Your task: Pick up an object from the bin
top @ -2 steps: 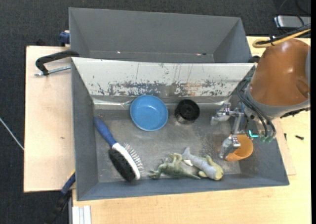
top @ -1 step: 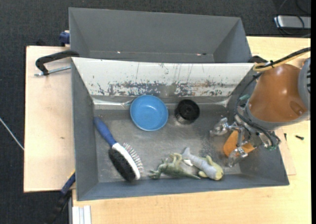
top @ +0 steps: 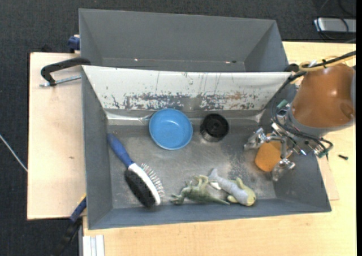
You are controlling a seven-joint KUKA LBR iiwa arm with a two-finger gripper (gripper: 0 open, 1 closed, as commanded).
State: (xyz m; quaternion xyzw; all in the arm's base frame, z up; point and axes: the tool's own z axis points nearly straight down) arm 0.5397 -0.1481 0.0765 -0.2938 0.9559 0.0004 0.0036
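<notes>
My gripper (top: 269,153) is low at the right side of the bin, under the orange wrist cover. A small rounded orange thing (top: 266,159) sits between its metal fingers (top: 255,138), one at its upper left and one at its lower right, both against it. The gripper is shut on it. A grey toy shark (top: 233,189) lies just left of it and nearer the front wall. Against the shark's left side is a green toy dinosaur (top: 199,191).
A blue bowl (top: 170,128) and a black round cup (top: 215,126) stand by the back wall. A brush with a blue handle and black head (top: 136,177) lies at the front left. The bin's right wall slopes up close behind the gripper.
</notes>
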